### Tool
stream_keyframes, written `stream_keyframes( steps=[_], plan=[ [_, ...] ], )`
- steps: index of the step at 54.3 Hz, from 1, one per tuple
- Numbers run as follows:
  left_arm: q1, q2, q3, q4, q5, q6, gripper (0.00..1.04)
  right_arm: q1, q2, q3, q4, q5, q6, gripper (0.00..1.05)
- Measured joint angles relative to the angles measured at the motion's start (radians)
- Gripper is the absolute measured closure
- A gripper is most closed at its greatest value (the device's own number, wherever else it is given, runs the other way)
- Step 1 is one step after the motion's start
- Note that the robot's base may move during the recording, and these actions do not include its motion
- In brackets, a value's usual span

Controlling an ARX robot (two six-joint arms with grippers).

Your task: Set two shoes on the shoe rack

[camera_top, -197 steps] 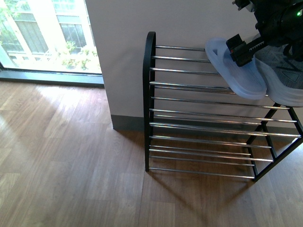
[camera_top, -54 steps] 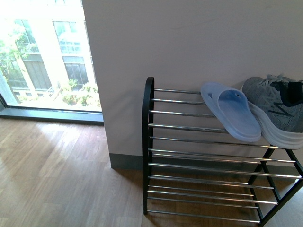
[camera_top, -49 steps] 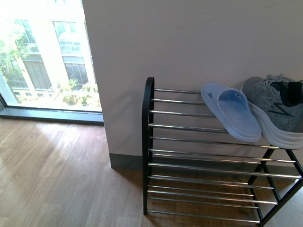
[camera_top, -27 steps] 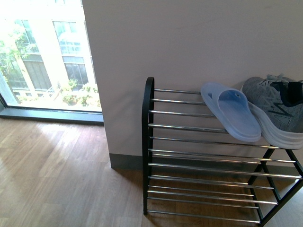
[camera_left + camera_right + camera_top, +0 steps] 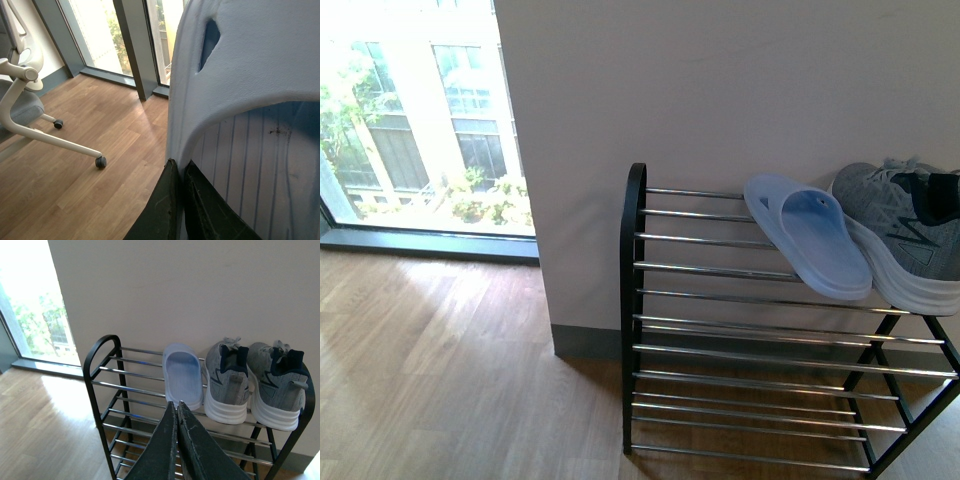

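Grey knit shoes [image 5: 250, 375], shiny metal-rod rack [image 5: 145, 390]

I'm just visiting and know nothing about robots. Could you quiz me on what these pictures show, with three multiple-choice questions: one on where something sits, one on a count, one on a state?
1. Where do the grey knit sneakers with white soles sit?
A. on the wooden floor
B. on the top tier of the black metal shoe rack with silver rods
C. on the lowest tier

2. How many pale blue slide sandals lie on the rack?
A. one
B. two
C. none

3. What is the left gripper doing?
A. hanging open
B. shut on a second pale blue sandal
C. shut on a sneaker

Answers: 1 B, the right wrist view shows both on the top rods. 2 A, only one lies there. 3 B, the left wrist view shows its fingers pinching the sandal's edge.
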Motion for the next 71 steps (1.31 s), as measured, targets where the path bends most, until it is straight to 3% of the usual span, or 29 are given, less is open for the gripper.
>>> stream_keyframes(
  steps=[6,16,22,26,31,38,44,58,71],
  plan=[
    [0.0,0.0,0.0,0.0,0.001,0.0,1.03,0.0,0.0,0.0,0.0,0.0,0.0,1.02],
    [0.001,-0.001,0.0,-0.002,0.01,-0.002,1.03,0.0,0.0,0.0,0.0,0.0,0.0,0.69],
    [0.014,-0.051,0.018,-0.174,0.238,-0.161,1.03,0.0,0.0,0.0,0.0,0.0,0.0,0.44],
    [-0.006,-0.041,0.074,-0.246,0.324,-0.291,1.03,0.0,0.0,0.0,0.0,0.0,0.0,0.27],
    [-0.077,0.068,0.19,-0.216,0.377,-0.437,1.03,0.0,0.0,0.0,0.0,0.0,0.001,0.08],
    [-0.243,0.326,0.353,-0.11,0.417,-0.523,1.03,0.0,0.0,0.0,0.0,0.0,0.001,0.09],
    [-0.334,0.536,0.458,-0.042,0.424,-0.541,1.03,0.0,0.0,0.0,0.0,0.0,0.0,0.09],
    [-0.367,0.803,0.566,0.029,0.437,-0.551,1.03,0.0,0.0,0.0,0.0,0.0,0.0,0.09],
    [-0.393,1.015,0.757,-0.005,0.438,-0.508,1.03,0.0,0.0,0.0,0.0,0.0,0.0,0.09]
  ],
)
